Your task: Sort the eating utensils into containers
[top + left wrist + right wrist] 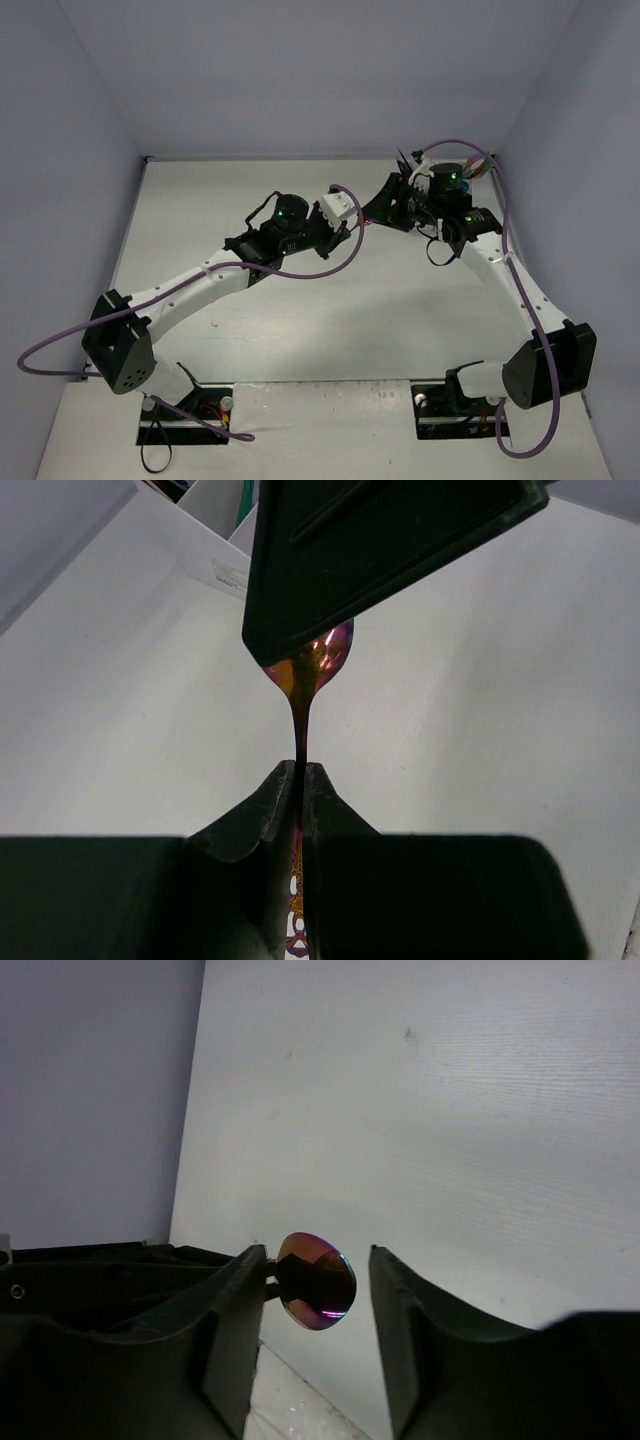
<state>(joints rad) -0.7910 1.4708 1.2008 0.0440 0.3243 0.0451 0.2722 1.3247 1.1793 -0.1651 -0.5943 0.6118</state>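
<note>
My left gripper (301, 770) is shut on the thin handle of a purple-gold spoon (318, 662) and holds it above the table. The spoon's bowl (315, 1280) sits between the fingers of my right gripper (317, 1255), which is open around it without touching. In the top view the two grippers meet at mid-table, the left gripper (350, 226) and the right gripper (385, 208). The white organizer tray (338, 205) stands behind the right gripper; its wall (205, 555) shows at the upper left of the left wrist view.
Several coloured utensils (480, 165) show behind the right arm at the back right, mostly hidden. Purple cables loop off both arms. Grey walls close the table at the back and both sides.
</note>
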